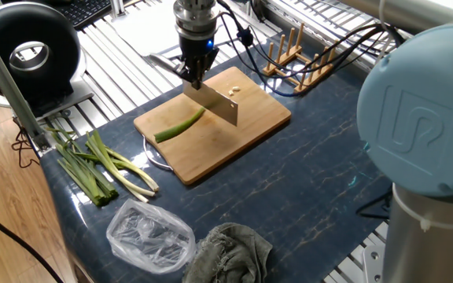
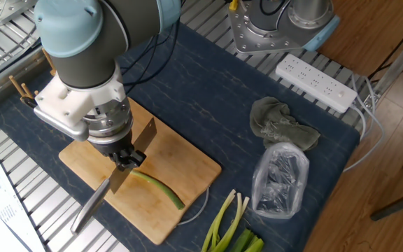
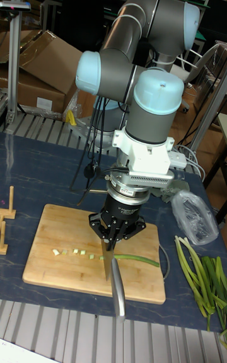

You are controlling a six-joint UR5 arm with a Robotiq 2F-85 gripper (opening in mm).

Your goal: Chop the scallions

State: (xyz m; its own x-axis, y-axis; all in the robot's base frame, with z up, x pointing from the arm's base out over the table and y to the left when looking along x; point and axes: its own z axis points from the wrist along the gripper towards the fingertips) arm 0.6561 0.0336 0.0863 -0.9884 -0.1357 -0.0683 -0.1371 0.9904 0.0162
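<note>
The gripper (image 3: 113,237) is clamped on the top of a knife's blade near the handle, holding the blade edge-down over the cutting board (image 1: 246,130), at the cut end of the one stalk lying there. Read across the tall fixed view from left to right: a short row of small pale and green cut bits (image 3: 74,251) sits on the left part of the board, then comes the blade, then the remaining green stalk (image 3: 137,258) curving off to the right, and well apart on the dark table at far right lies the bundle of uncut scallions (image 3: 203,278). The step in hand looks like mid-chopping, between strokes, with most of this stalk not yet sliced. The next move likely calls for shifting the blade slightly right along the stalk and pressing straight down to the board, keeping the slices even with those already made.
</note>
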